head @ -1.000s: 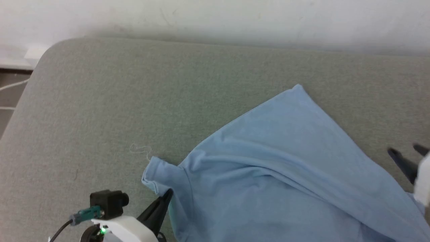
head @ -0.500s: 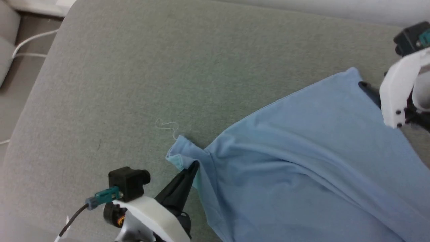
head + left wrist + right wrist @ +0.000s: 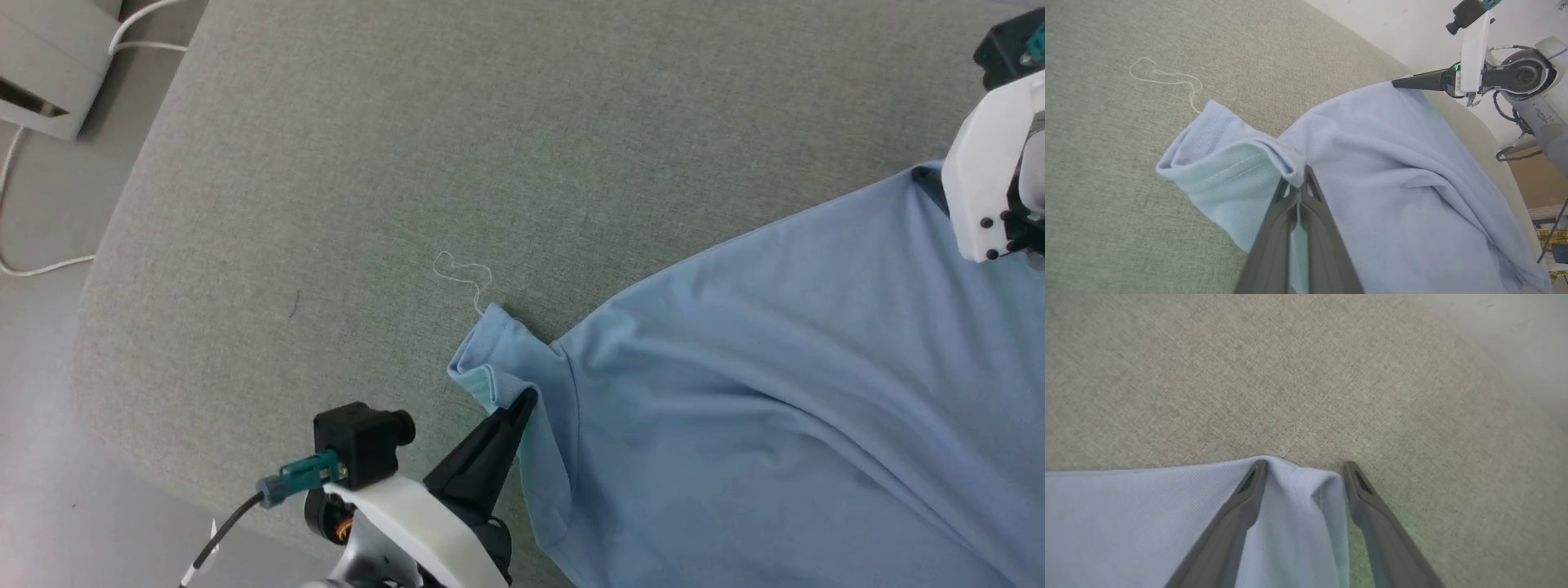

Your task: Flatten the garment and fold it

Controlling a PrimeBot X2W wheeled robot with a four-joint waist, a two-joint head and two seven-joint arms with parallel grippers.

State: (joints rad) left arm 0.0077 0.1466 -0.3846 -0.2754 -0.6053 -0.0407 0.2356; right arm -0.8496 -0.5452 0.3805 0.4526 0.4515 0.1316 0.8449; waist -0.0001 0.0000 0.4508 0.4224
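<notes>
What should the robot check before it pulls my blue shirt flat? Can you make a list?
1. The left gripper pinches the sleeve: ok, shut on it.
2. The right gripper is lined up on a corner of the garment: ok, its open fingers straddle it.
3. The right gripper grips that corner: not ok, not yet closed.
4. The garment lies flat on the cushion: not ok, long creases.
5. The loose thread is away from the fingers: ok.
6. Collar side up or down: cannot tell.
</notes>
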